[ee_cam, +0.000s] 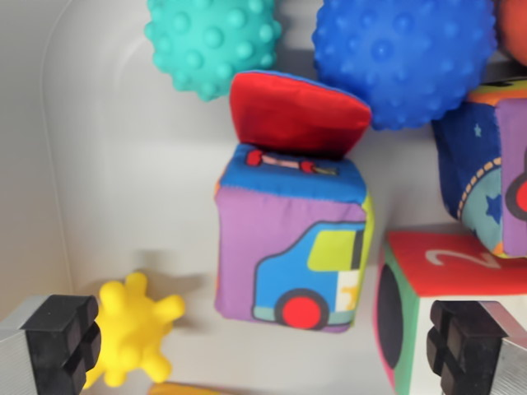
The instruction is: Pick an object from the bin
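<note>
the gripper [268,350] is hanging over the white bin [123,206] with its two black fingertips [62,337] spread wide and holding nothing. between them, a little nearer the wrist view's right, a soft cloth cube with a car picture [288,247] is sitting on the bin floor, its red flap [296,111] standing up at the far edge. to my eye that cube is the likeliest pick. to take it well, the arm should be centring over the purple face, dropping straight, and closing on the two side faces, keeping clear of the yellow spiky toy [136,329] by the left pad and the red numbered block [445,288] lying just beside the cube on the right.

the teal bumpy ball [214,41], blue bumpy ball [399,58] and dark blue starred cube [486,173] are all being cut off by the frame. an orange sliver at the top right corner is too little to name, and so is the yellow edge at the bottom.
</note>
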`<state>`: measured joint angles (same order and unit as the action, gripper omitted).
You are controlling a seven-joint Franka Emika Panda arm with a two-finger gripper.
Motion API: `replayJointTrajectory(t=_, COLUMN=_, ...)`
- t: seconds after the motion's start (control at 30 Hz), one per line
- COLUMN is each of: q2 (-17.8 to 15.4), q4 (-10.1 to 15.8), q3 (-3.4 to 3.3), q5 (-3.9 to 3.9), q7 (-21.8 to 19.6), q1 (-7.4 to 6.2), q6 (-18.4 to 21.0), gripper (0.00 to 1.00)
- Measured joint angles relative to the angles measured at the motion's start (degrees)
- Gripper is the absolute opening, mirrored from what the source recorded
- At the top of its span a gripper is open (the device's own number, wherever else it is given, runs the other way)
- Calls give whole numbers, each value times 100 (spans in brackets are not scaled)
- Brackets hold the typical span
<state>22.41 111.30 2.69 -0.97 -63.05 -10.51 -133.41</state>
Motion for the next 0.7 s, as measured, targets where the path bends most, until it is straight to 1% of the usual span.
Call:
replayJointTrajectory(t=0.13, q2=185, q4=33, q3=-25, q5=-2, q7=-1, q1=1, q6=-210, gripper=100)
replayJointTrajectory(t=0.47, q2=622, q4=70, q3=-38, q5=-13, q7=-10, q1=-10, q6=-678, gripper=100)
replayJointTrajectory(t=0.7, q2=880, q4=66, q3=-54, q5=-21, q7=-16, q1=-24, q6=-935, gripper=100)
